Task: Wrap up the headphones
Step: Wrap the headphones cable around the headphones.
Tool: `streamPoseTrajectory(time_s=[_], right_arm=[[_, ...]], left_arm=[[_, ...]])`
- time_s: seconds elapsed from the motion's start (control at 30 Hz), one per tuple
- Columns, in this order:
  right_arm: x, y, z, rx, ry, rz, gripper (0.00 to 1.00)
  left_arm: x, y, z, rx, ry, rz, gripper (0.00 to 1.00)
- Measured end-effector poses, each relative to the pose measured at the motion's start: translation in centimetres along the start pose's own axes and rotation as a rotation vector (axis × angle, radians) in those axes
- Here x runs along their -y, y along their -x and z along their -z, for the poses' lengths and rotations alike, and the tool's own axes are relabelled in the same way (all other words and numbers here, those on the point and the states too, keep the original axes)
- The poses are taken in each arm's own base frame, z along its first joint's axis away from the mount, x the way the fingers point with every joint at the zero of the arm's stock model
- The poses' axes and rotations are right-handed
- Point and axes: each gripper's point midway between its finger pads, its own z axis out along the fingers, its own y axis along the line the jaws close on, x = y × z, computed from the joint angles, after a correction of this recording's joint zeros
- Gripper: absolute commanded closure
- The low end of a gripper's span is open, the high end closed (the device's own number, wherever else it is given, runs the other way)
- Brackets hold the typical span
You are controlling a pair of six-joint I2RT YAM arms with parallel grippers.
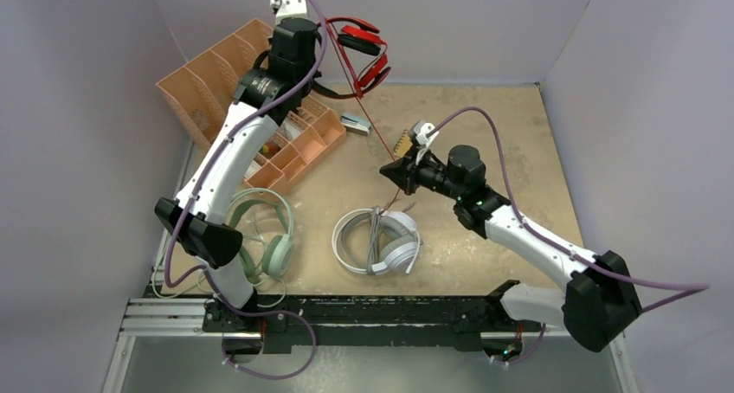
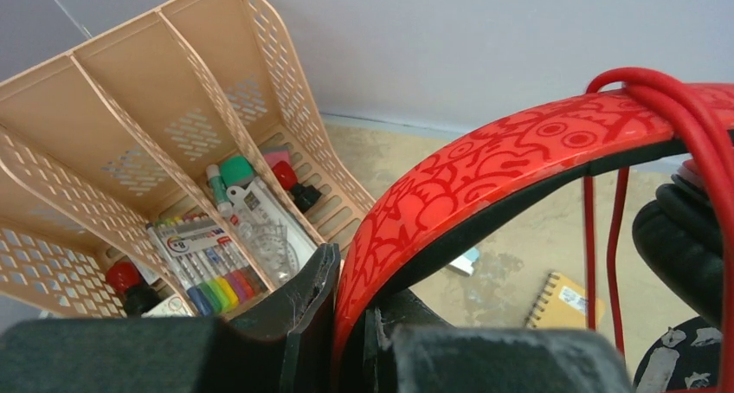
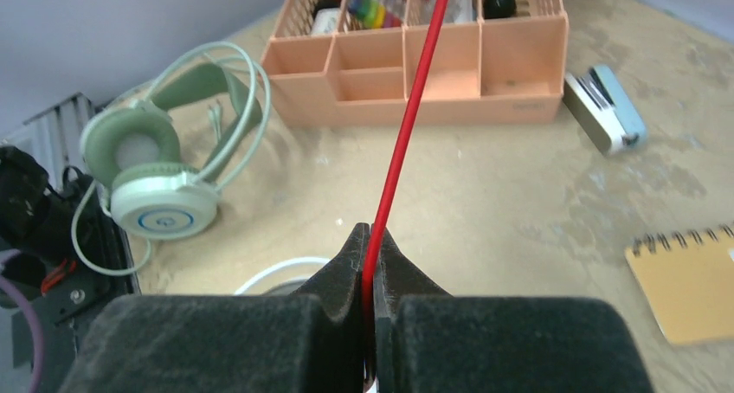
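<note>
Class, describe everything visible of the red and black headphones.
The red and black headphones are held up off the table. Their glossy red headband, printed with doodle patterns and lined in black, is clamped in the left gripper. Black-padded ear cups hang beside it. The red cord runs taut down to the right gripper, shut on it.

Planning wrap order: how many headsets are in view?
3. The red and black headset is held at the back in the left pincer; the pale green headset lies at the front left; the white headset with grey cord lies centrally.
</note>
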Motion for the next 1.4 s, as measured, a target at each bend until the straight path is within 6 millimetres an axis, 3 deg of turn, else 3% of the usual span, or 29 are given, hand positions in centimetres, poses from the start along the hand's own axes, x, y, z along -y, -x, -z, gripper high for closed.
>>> streamPoseTrajectory(time_s=[0.13, 0.4, 0.53, 0.8, 1.03, 1.4], right_arm=[[0.0, 0.0, 1.6, -0.066, -0.044, 0.039, 1.00], [-0.3, 4.5, 3.3, -0.154, -0.083, 0.175, 1.00], [0.3, 6.5, 3.7, -0.218, -0.111, 0.265, 1.00], [4.3, 8.0, 5.4, -0.382, -0.292, 0.446, 1.00], [5.9, 9.0, 6.2, -0.431, -0.372, 0.518, 0.97], [7.4, 10.4, 5.0, -0.462, -0.420, 0.568, 0.89]], left_arm=[[-0.3, -2.2, -1.1, -0.029, 0.019, -0.081, 1.00], [-1.2, -8.4, -3.1, -0.130, 0.046, -0.234, 1.00], [-0.1, -10.2, -2.6, -0.157, 0.008, -0.281, 1.00], [3.0, -14.0, -0.5, -0.229, -0.129, -0.393, 1.00], [5.4, -15.4, 1.8, -0.265, -0.259, -0.432, 1.00], [6.2, -16.8, 3.6, -0.309, -0.378, -0.422, 1.00]])
